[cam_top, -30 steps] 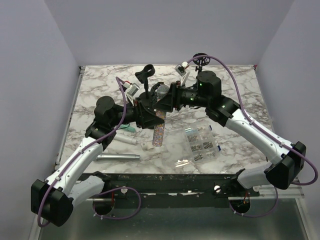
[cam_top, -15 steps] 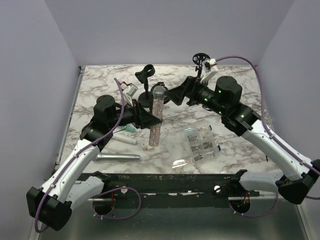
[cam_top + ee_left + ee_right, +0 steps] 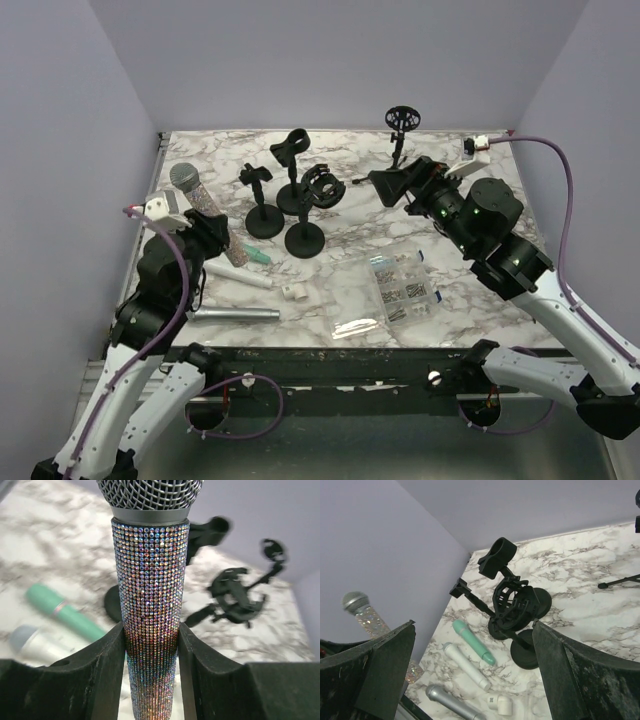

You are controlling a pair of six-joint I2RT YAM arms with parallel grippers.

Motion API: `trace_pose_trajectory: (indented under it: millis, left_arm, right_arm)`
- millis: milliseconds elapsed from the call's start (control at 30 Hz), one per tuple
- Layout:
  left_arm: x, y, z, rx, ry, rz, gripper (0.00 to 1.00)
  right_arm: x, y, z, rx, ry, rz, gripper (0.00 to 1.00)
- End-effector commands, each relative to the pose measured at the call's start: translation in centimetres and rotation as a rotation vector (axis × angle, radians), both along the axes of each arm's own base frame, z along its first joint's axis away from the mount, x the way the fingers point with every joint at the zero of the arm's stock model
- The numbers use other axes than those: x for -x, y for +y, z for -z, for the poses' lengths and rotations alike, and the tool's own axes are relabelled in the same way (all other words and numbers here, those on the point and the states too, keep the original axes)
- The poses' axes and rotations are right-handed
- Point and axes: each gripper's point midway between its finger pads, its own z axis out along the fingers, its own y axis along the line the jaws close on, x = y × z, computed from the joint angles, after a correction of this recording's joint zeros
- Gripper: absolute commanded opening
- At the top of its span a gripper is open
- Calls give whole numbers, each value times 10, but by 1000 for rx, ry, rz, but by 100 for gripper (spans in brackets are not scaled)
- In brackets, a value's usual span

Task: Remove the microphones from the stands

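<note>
The microphone (image 3: 201, 204), with a glittery body and a silver mesh head, is up in the air at the left of the table, away from the stands. My left gripper (image 3: 216, 233) is shut on its body, and both fingers (image 3: 95, 675) press the microphone (image 3: 150, 580) from either side. The shock-mount stand (image 3: 320, 188) stands empty mid-table on its round base. To its right, my right gripper (image 3: 385, 186) hangs open and holds nothing. The right wrist view takes in the stand (image 3: 512, 605) and the raised microphone (image 3: 367, 617).
Two other black stands (image 3: 263, 205) (image 3: 292, 150) flank the shock mount, and a small stand (image 3: 400, 120) is at the back. A green (image 3: 256, 257), a white (image 3: 240, 275) and a silver microphone (image 3: 235, 314) lie front left. A clear parts box (image 3: 402, 285) and a bag (image 3: 358, 325) lie centre front.
My left arm has carried the microphone from the stands to the table's left side. My right gripper has opened wide and drawn back to the right.
</note>
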Motion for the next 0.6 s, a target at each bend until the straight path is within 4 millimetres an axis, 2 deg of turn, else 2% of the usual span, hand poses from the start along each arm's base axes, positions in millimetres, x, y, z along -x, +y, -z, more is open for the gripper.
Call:
trace_pose_trajectory:
  millis: [0,133,233,433,567]
  left_arm:
    - [-7,54,79,-89,329,-348,0]
    - [3,69,137,144,563,-551,0]
    - [14,69,177,315,748,-663,0]
    - [21,68,211,449,838,-800,0]
    - [23,66,224,517,860,-847,0]
  right_arm:
    - [-4,-2,10,3,20,31,100]
    - [-3,-6,10,5,22,40,100]
    - [-1,-10,10,8,20,50,100]
    - [2,-17,9,14,16,71,100]
    - [2,-20,10,19,15,80,100]
